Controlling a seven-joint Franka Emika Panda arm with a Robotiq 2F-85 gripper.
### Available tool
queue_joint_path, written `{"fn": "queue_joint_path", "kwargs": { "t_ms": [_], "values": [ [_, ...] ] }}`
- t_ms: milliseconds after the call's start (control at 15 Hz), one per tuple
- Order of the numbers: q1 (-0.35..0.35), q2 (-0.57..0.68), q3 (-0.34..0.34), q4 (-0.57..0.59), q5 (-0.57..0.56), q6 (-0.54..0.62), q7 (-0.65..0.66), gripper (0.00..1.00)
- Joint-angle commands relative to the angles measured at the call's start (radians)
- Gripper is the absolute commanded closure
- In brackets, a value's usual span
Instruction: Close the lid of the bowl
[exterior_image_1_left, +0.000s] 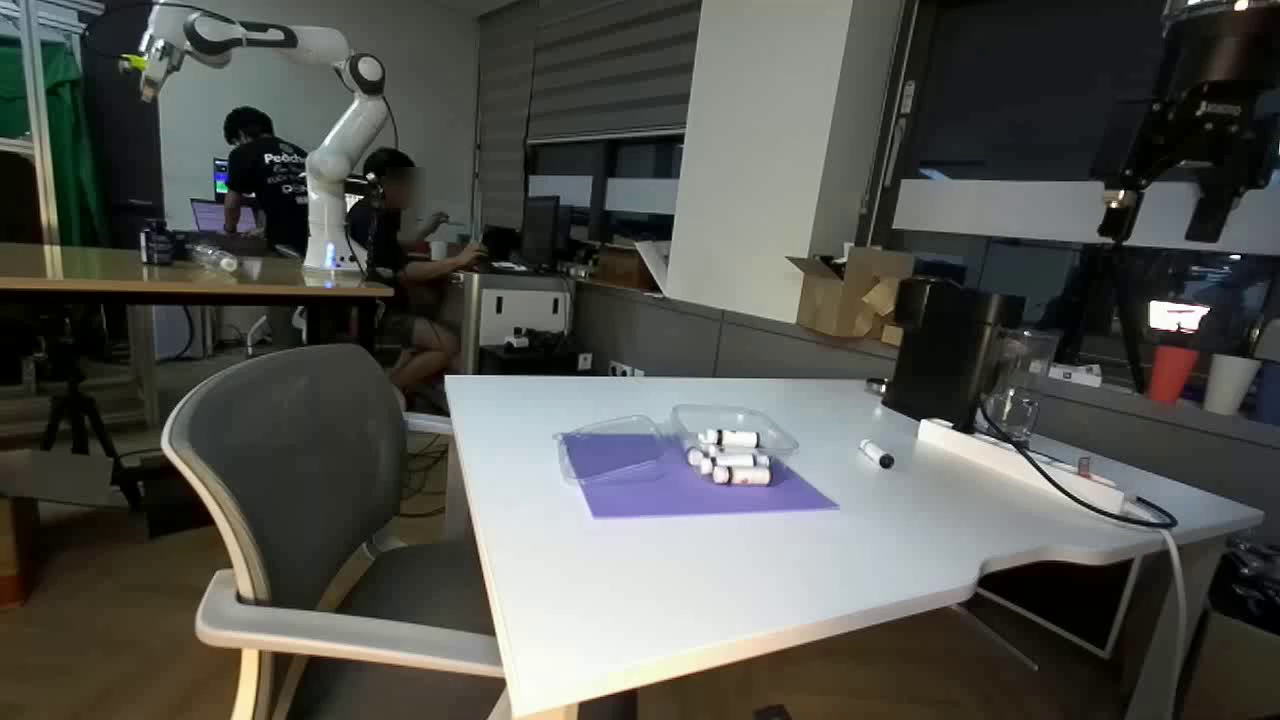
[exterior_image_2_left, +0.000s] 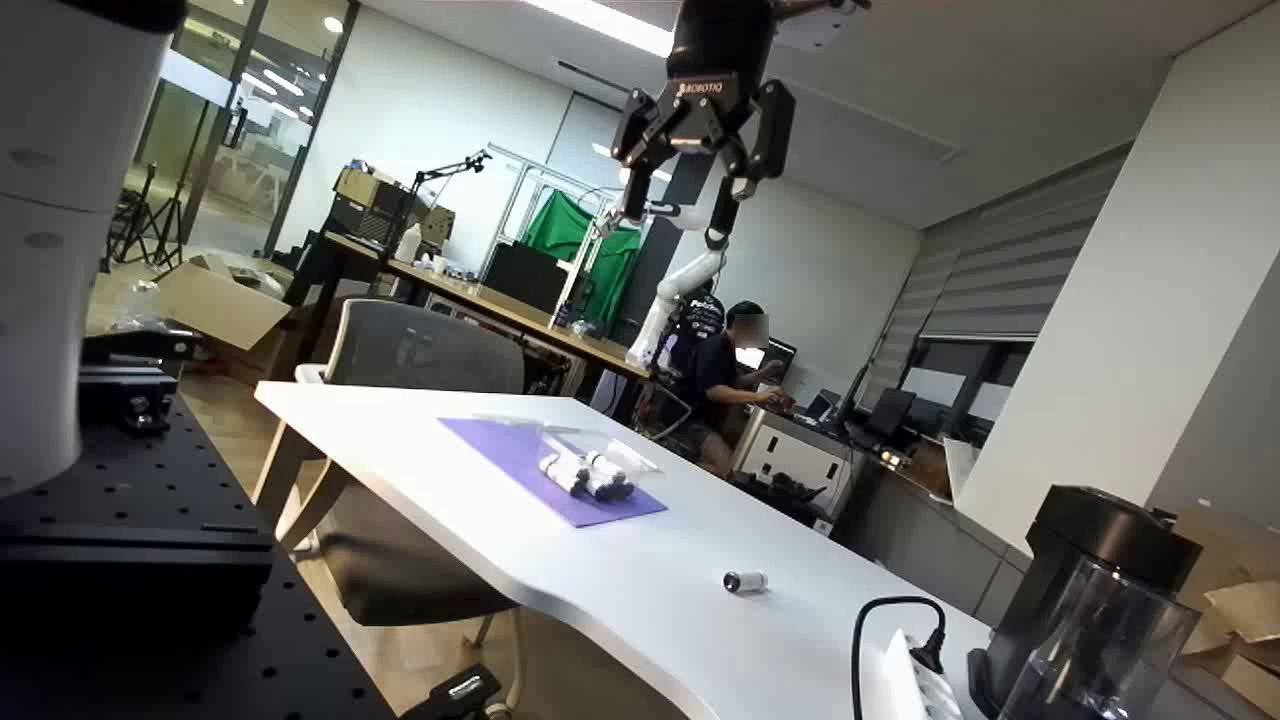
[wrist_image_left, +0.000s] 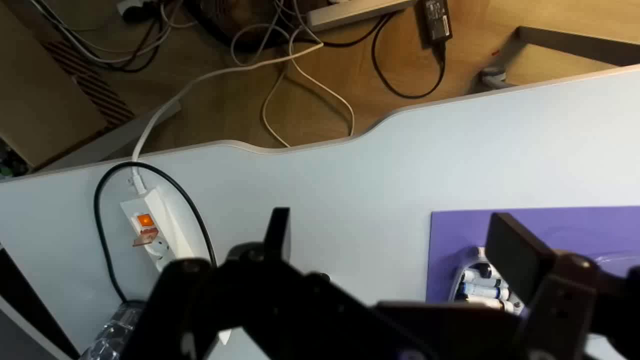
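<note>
Robotics lab with an office feel: a white robot arm (exterior_image_1_left: 350, 130) stands on a long bench (exterior_image_1_left: 90, 268), two people (exterior_image_1_left: 268, 180) are near computer screens (exterior_image_1_left: 540, 228), a black plate (exterior_image_2_left: 170, 480) has rows of holes, and an office chair (exterior_image_1_left: 300, 450) stands at a white desk (exterior_image_1_left: 680, 590).

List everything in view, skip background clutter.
table: 1, white, foreground
mat: 1, purple, on table
bowl: 1, clear, on mat
tubes: several, mostly white, in bowl
loose tube: 1, mostly white, on table
lid: 1, clear, beside bowl
power strip: 1, white, on table
appliance: 1, black, on table
chair: 1, grey, beside table
people: 2, dark shirts, background
second arm: 1, white, background
arm: 1, white, beside table
gripper: 1, black, above table, jaws open
</note>
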Motion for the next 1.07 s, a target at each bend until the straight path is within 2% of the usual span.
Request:
{"fn": "queue_joint_path", "kwargs": {
  "t_ms": [0,533,600,733,1000],
  "values": [
    [0.000,0.000,0.000,0.002,0.001,-0.003,0.000,0.00],
    [0.000,0.000,0.000,0.002,0.001,-0.003,0.000,0.00],
    [0.021,0.007,0.013,-0.016,-0.042,0.026,-0.059,0.00],
    [0.046,0.038,0.048,-0.049,-0.086,0.081,-0.078,0.00],
    [0.107,0.188,0.161,-0.068,-0.169,0.242,-0.045,0.00]
  ]
}}
